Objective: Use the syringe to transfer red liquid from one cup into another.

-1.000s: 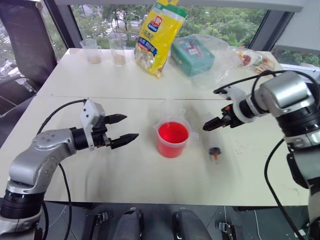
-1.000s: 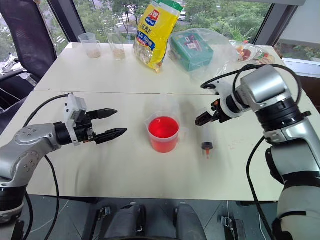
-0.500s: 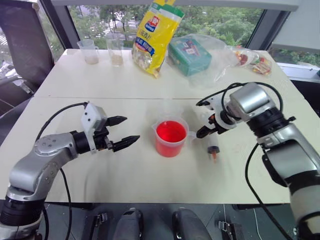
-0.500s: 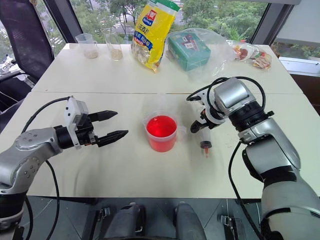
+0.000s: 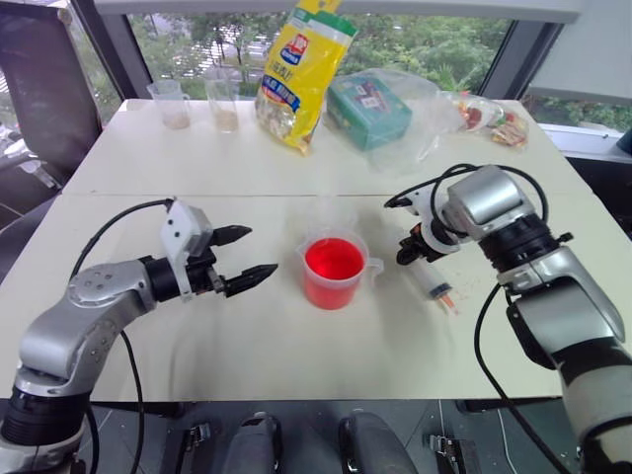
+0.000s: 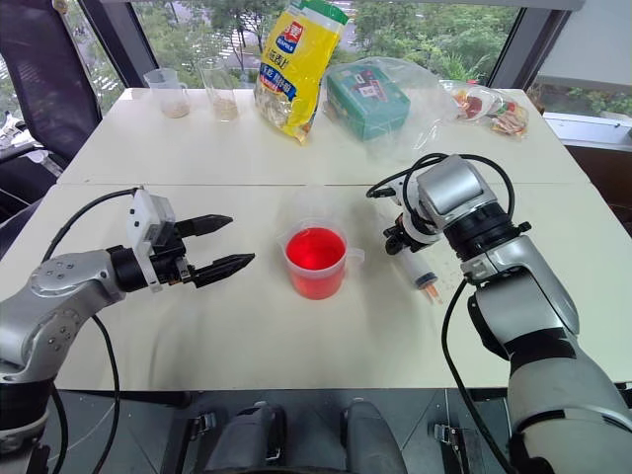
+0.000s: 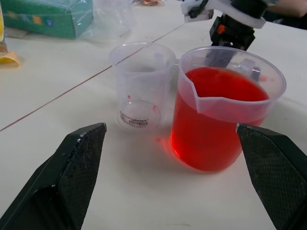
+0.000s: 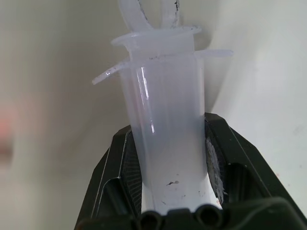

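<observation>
- The right claw is clamped around the syringe: the wrist view shows both pads pressed against the clear barrel, just short of its flange and the plunger head. Gripping at that end probably leaves the tip free to dip into a cup.
- From the claw, the syringe slants away and down, and its orange tip rests on the table on the side away from the cups. It looks gripped but not yet lifted.
- The red cup stands just beside the right claw, towards the robot's left, near enough that a short swing should bring the tip over its rim. It is roughly two-thirds full of red liquid.
- The clear cup stands empty just behind the red one, close beside it; whether they touch cannot be told. So close, the filled syringe would have little way to travel.
- The left claw hovers with its jaws spread wide and nothing between them, pointing at the red cup from the other side. It seems kept ready to steady the cup.
- The drawing of liquid is yet to begin.
</observation>
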Robot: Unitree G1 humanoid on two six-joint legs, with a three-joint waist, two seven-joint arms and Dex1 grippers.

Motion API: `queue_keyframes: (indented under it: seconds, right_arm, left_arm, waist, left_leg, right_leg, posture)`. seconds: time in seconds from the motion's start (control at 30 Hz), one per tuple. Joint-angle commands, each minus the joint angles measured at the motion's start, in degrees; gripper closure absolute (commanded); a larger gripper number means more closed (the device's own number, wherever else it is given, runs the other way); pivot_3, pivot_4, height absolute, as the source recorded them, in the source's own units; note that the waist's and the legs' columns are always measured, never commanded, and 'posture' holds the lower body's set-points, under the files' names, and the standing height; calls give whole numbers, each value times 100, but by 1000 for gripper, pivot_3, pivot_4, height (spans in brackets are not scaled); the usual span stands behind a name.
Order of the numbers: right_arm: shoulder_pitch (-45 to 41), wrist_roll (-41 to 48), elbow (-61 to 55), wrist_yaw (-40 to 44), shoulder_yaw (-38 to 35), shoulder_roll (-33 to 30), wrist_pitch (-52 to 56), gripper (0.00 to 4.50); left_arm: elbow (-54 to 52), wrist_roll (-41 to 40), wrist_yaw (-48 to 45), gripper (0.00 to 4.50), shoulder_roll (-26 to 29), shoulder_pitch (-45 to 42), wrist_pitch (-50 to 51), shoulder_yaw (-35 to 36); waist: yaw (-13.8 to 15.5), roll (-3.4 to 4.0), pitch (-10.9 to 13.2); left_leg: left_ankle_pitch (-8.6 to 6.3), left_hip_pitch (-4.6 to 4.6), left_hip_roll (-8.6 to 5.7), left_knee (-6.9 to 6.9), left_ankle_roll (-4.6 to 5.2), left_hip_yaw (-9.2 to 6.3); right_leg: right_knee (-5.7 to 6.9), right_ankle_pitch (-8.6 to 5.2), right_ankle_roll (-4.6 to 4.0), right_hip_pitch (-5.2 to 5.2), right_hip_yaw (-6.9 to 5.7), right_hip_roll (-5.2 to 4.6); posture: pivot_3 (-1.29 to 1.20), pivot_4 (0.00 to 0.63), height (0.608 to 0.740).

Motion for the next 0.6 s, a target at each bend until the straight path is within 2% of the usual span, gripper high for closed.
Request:
queue_keyframes:
  seconds: [0.03, 0.1, 0.17, 0.27, 0.4, 0.5, 0.6]
  right_arm:
    - [-67, -9, -820, -54, -665, -361, -425, 3095]
    - [231, -116, -1503, -2, -896, -604, -1397, 3095]
    - [440, -64, -1995, -46, -1301, -653, -1845, 3095]
    - [810, 272, -2748, -213, -2403, -205, -2901, 3095]
    - [1382, 1183, -3894, -69, -3471, 567, -3735, 3095]
    - [1855, 1529, -4494, -66, -3678, 1018, -4326, 3095]
    - [2392, 1686, -4908, 123, -3417, 1322, -4892, 3095]
  left_arm:
    - [90, 21, -103, 0, 107, -214, -124, 158]
    - [214, 44, -169, 0, 136, -345, -143, 164]
    - [322, 48, -220, 0, 158, -483, -147, 170]
    - [464, -14, -281, 0, 180, -724, -86, 188]
    - [704, -118, -403, 0, 178, -1128, 39, 177]
    - [910, -181, -519, 0, 184, -1478, 142, 122]
    - [1206, -276, -685, 0, 196, -1951, 300, 67]
  waist:
    - [3, 0, 0]
    - [-2, 0, 0]
    - [-5, 0, 0]
    - [-37, 0, 0]
    - [-17, 1, 1]
    - [-8, 0, 0]
    - [10, -2, -1]
  left_leg:
    - [0, -1, 0, 0, 0, 0]
    - [0, -2, 0, -2, 0, -1]
    - [0, -3, 1, -5, 0, -1]
    - [0, -2, 3, -6, 0, 0]
    - [3, -2, 6, -6, -5, -3]
    - [4, -2, 5, -5, -6, -9]
    - [5, 1, 1, 5, -7, -11]
  right_leg:
    - [0, 0, 0, -2, 0, 0]
    - [-4, 0, 0, -2, -1, 1]
    - [-7, 0, 1, -3, -1, 2]
    - [-5, 0, 1, -3, 0, 6]
    - [5, 0, 1, -6, -1, 10]
    - [0, 0, 1, 3, -7, 7]
    - [-2, 3, 7, 13, -8, 4]
  posture:
    - [0, 150, 740]
    - [0, 150, 740]
    - [0, 150, 740]
    - [0, 150, 740]
    - [0, 150, 740]
    - [0, 150, 740]
    - [0, 150, 740]
